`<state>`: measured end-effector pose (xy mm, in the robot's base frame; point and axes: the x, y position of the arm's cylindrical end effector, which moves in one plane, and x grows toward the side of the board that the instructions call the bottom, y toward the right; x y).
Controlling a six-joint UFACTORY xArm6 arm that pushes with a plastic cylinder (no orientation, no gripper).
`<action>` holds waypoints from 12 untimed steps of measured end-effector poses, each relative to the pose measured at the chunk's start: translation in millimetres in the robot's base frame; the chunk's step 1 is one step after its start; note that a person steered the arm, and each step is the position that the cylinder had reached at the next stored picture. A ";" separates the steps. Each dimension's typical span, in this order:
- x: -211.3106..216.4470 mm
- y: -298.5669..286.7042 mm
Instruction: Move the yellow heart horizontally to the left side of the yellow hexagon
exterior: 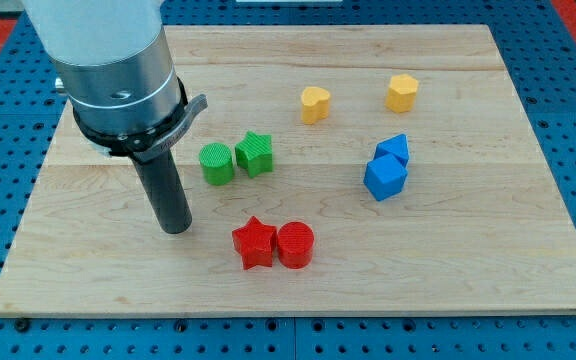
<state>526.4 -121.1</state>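
Approach was your step: my tip (176,228) touched nothing, well apart from yellow heart (315,103), already left of yellow hexagon (402,92).

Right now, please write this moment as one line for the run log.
my tip: left of red star, apart | yellow heart: left of yellow hexagon, similar height | contact: none

White cylindrical arm housing, silver metal band, black collar with perhaps a small lug, straight dark rod.
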 end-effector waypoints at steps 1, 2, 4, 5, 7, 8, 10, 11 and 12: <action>0.0 0.0; 0.0 0.0; -25.8 1.2; -38.8 13.2; -54.6 105.7; -95.3 121.1; -159.2 128.6; -162.3 132.1; -168.7 135.6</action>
<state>357.8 14.5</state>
